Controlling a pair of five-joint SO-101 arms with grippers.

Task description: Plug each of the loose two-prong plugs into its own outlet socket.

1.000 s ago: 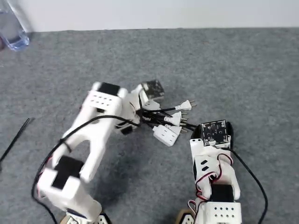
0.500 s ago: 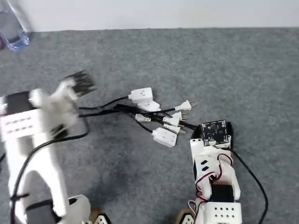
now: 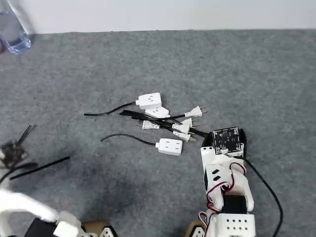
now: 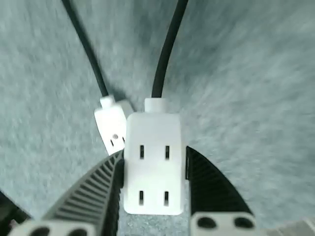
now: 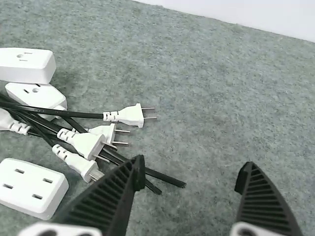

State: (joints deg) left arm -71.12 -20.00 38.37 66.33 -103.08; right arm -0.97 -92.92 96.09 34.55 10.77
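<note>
Grey felt tabletop (image 3: 247, 69): left gripper (image 4: 153, 153) clamps a white outlet block (image 4: 153, 179); right gripper (image 5: 193, 163), jaws wide and empty, sits nearer the loose plugs (image 5: 129, 115), lying crosswise just ahead.

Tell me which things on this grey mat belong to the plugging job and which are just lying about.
Job: white two-prong plugs on black cords; white plastic outlet blocks on the mat; one more white outlet block between the left arm's fingers.
Lying about: clear plastic bottle at the far corner; thin black strip near the left arm.
</note>
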